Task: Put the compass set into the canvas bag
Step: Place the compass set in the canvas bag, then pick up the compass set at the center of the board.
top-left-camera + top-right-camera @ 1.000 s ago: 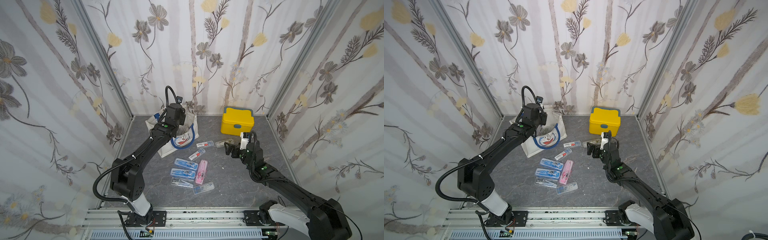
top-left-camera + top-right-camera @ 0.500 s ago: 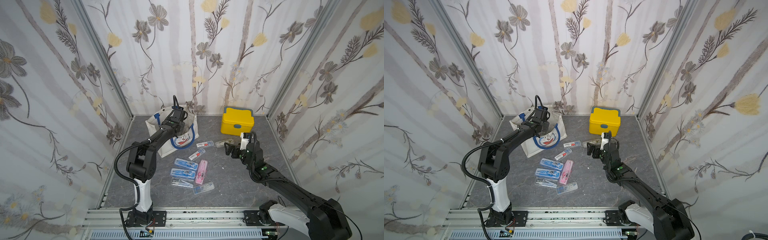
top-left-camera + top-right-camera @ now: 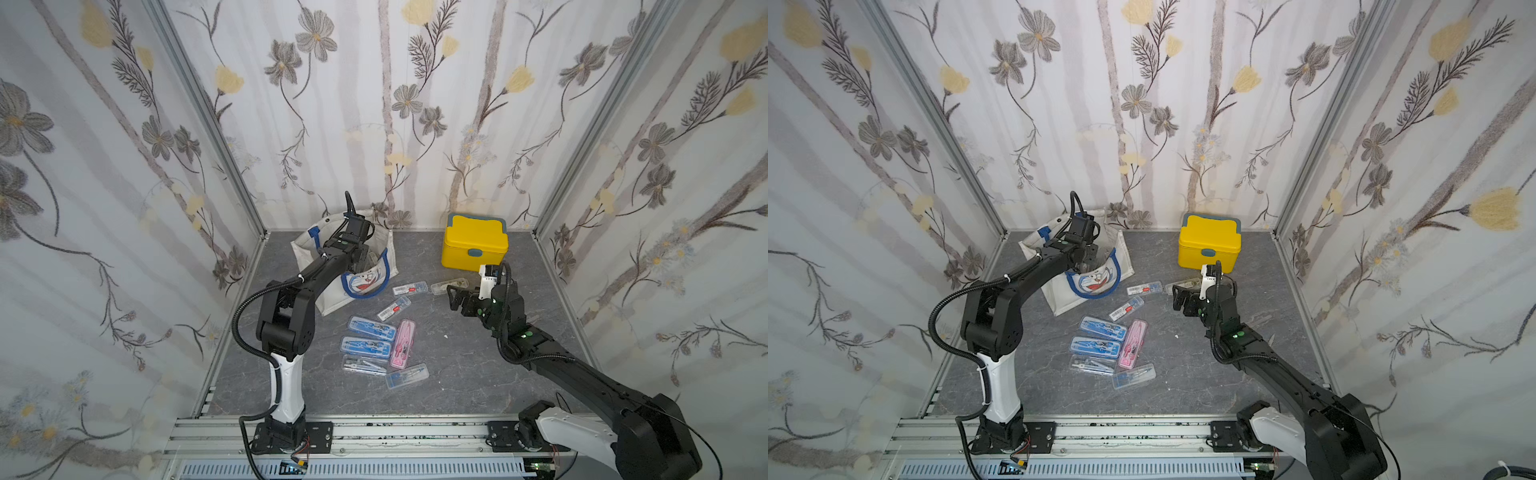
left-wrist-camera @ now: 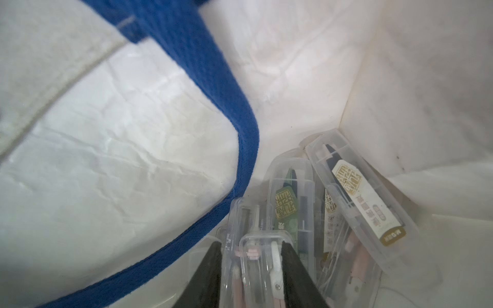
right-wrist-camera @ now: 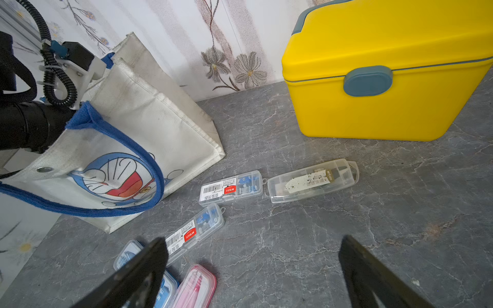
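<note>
Inspecting the left arm [image 3: 320,268]: its jaws sit inside the canvas bag [image 5: 149,120], flanking a clear compass case [image 4: 260,256] whose long axis runs between them toward the bag's floor; grip or release, I cannot tell. Right arm [image 3: 540,345] jaws stand wide open above the tabletop [image 5: 400,186].

Left wrist view: both fingers of the left pincer [image 4: 252,244] are cut off by the picture's edge, as is the clear-cased compass set [image 4: 260,266] between them. Whether they grip it cannot be told. In both top views the canvas bag [image 3: 332,301] hides that pincer. Right wrist view: the right pincer [image 5: 253,240] is blurred and cropped, and the yellow box [image 5: 373,112] runs off the frame.
</note>
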